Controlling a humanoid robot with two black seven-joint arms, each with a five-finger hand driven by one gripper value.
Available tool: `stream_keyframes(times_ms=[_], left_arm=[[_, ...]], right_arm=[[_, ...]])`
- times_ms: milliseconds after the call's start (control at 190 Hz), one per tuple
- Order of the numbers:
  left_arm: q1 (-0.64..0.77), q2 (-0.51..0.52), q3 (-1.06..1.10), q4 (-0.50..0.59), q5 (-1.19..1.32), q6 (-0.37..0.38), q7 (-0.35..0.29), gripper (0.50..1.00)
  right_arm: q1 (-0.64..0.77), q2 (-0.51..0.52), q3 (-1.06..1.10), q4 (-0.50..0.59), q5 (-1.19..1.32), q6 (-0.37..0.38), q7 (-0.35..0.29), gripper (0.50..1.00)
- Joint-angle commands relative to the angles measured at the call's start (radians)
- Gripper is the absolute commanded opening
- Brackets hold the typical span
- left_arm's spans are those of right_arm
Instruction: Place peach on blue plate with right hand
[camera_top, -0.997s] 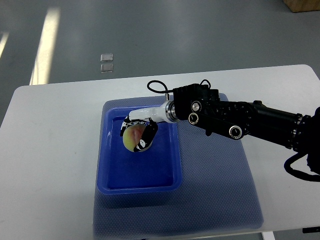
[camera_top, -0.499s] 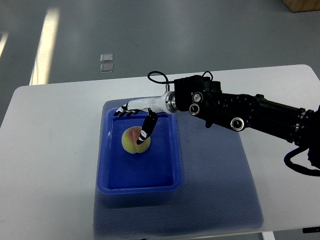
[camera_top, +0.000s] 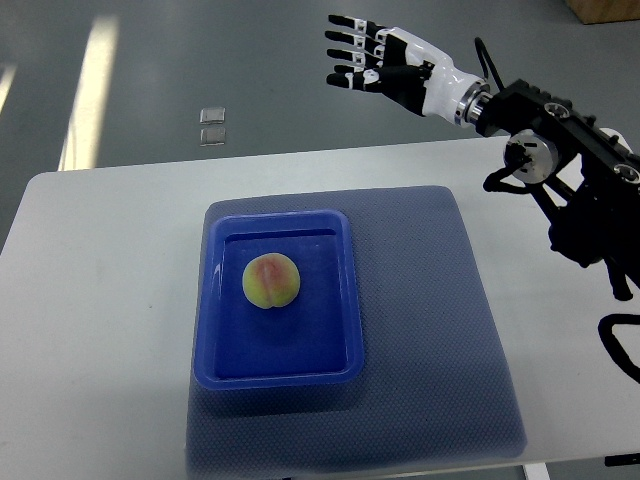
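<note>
right hand (camera_top: 385, 62) lifted away, peach (camera_top: 270, 281) on blue plate (camera_top: 345, 300)

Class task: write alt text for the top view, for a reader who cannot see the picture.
A peach lies alone in a blue plate on a blue mat covering a white table. The robot's right hand, fingers spread and empty, is raised beyond the table's far edge.

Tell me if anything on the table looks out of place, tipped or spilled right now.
Nothing stands out. The peach sits whole inside the blue plate, which lies flat on the mat. The right hand is open above the table's far edge, holding nothing.
</note>
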Motion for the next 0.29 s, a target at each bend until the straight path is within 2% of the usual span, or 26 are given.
stream_keyframes(times_ms=[0,89,283], left_arm=[[0.0,0.0,0.0,0.0,0.0,0.0,0.0,1.0],[0.0,0.0,0.0,0.0,0.0,0.0,0.0,1.0],[0.0,0.0,0.001,-0.001,0.0,0.0,0.0,1.0]], right_arm=[[-0.097,0.029,0.076,-0.05,0.185,0.002,0.086,0.93],[-0.146,0.056,0.084,-0.093,0.345,0.011,0.127,0.93],[-0.184,0.072,0.082,-0.136,0.504,0.014,0.135,0.93]])
